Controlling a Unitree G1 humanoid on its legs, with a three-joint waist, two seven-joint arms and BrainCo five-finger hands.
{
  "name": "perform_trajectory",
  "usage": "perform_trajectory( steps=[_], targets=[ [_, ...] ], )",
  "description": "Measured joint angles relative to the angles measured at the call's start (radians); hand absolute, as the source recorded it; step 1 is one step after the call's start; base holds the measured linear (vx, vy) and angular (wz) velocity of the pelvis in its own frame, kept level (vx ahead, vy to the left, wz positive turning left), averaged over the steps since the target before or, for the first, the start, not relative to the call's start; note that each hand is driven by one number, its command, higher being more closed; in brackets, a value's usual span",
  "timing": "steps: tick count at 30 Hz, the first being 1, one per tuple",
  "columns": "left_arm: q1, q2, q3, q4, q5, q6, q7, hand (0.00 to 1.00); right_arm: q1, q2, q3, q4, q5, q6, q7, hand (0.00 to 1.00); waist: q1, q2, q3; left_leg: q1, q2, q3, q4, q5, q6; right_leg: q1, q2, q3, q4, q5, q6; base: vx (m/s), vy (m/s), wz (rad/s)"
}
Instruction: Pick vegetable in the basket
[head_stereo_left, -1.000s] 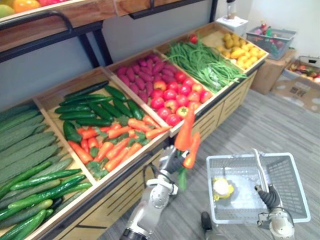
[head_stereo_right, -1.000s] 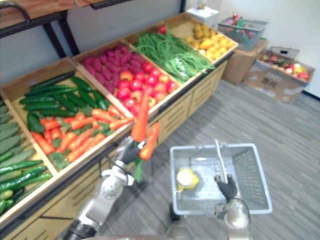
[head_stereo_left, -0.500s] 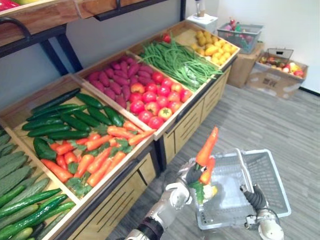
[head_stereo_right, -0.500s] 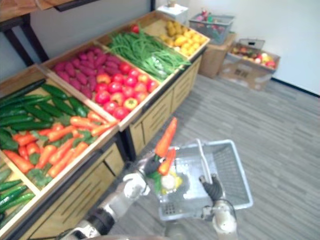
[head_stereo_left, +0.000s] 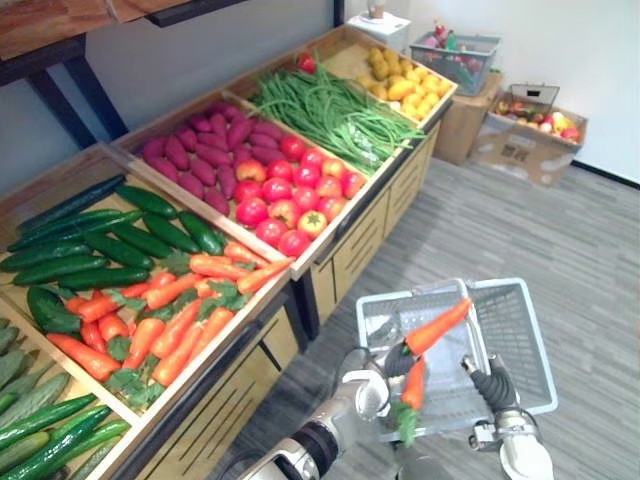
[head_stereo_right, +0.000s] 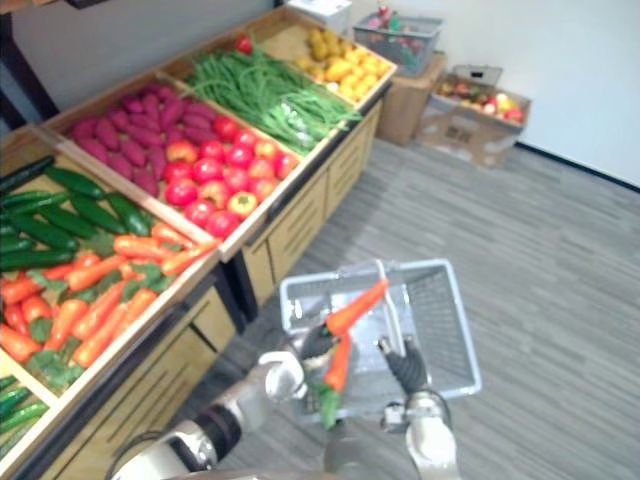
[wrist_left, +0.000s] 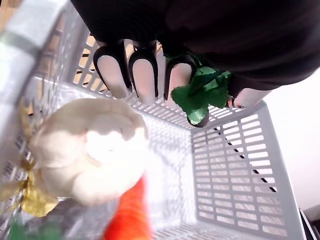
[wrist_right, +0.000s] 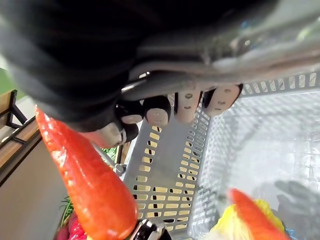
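Observation:
My left hand (head_stereo_left: 385, 362) is shut on two orange carrots, one (head_stereo_left: 437, 327) slanting up to the right and one (head_stereo_left: 412, 384) hanging with its green top down. Both are over the near left part of the grey plastic basket (head_stereo_left: 525, 340). In the left wrist view my curled fingers (wrist_left: 142, 75) hold the carrots' green leaves (wrist_left: 200, 92) above a white and yellow vegetable (wrist_left: 95, 150) lying in the basket. My right hand (head_stereo_left: 490, 380) is shut on the basket's handle (head_stereo_right: 386, 305) and holds it above the floor.
A wooden produce stand runs along the left with bins of cucumbers (head_stereo_left: 90, 240), carrots (head_stereo_left: 170, 310), tomatoes (head_stereo_left: 290, 195), sweet potatoes (head_stereo_left: 195, 155) and green beans (head_stereo_left: 330, 110). Cardboard boxes (head_stereo_left: 525, 140) and another grey basket (head_stereo_left: 455, 50) stand at the far right on the grey floor.
The camera has swung right. My left hand has carried the carrots from the basket's left rim to above its inside, and they have tipped from upright to slanting.

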Motion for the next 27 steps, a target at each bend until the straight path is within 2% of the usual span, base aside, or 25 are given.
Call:
perform_trajectory(
  steps=[7, 8, 15, 23, 27],
  targets=[
    [-0.019, -0.006, -0.047, 0.059, 0.001, 0.002, -0.006, 1.0, 0.002, -0.001, 0.031, -0.001, 0.019, 0.0, 0.0, 1.0, -0.023, -0.023, 0.002, 0.003, -0.005, 0.005, 0.001, -0.004, 0.003, -0.001, -0.003, 0.01, 0.0, 0.001, 0.002, -0.03, -0.036, -0.03],
    [-0.027, -0.009, -0.057, 0.075, 0.001, 0.003, -0.008, 0.0, 0.003, -0.001, 0.031, -0.001, 0.02, 0.0, 0.0, 1.0, -0.024, -0.027, 0.002, 0.003, -0.006, 0.005, 0.002, -0.005, 0.003, -0.001, -0.003, 0.011, 0.0, 0.001, 0.002, -0.04, -0.046, -0.02],
    [-0.042, -0.016, -0.061, 0.109, 0.003, 0.025, -0.016, 0.0, 0.003, -0.002, 0.032, -0.001, 0.02, 0.0, 0.0, 1.0, -0.028, -0.029, 0.002, 0.002, -0.007, 0.006, 0.001, -0.006, 0.003, -0.004, -0.002, 0.014, 0.0, 0.002, 0.003, -0.02, -0.04, -0.01],
    [-0.045, -0.017, -0.065, 0.112, 0.003, 0.025, -0.016, 0.0, 0.002, -0.002, 0.032, 0.014, 0.02, 0.0, -0.002, 1.0, -0.037, -0.032, 0.004, 0.002, -0.009, 0.004, 0.001, -0.007, 0.003, -0.005, -0.004, 0.014, 0.0, 0.002, 0.003, -0.03, -0.042, 0.0],
    [-0.062, -0.023, -0.108, 0.125, 0.011, 0.024, -0.026, 0.0, 0.001, -0.002, 0.031, 0.023, 0.02, 0.0, -0.003, 1.0, -0.037, -0.032, 0.004, -0.003, -0.013, -0.007, 0.001, -0.008, 0.005, -0.003, -0.012, 0.006, 0.0, 0.001, 0.004, -0.02, -0.025, 0.06]
  ],
)
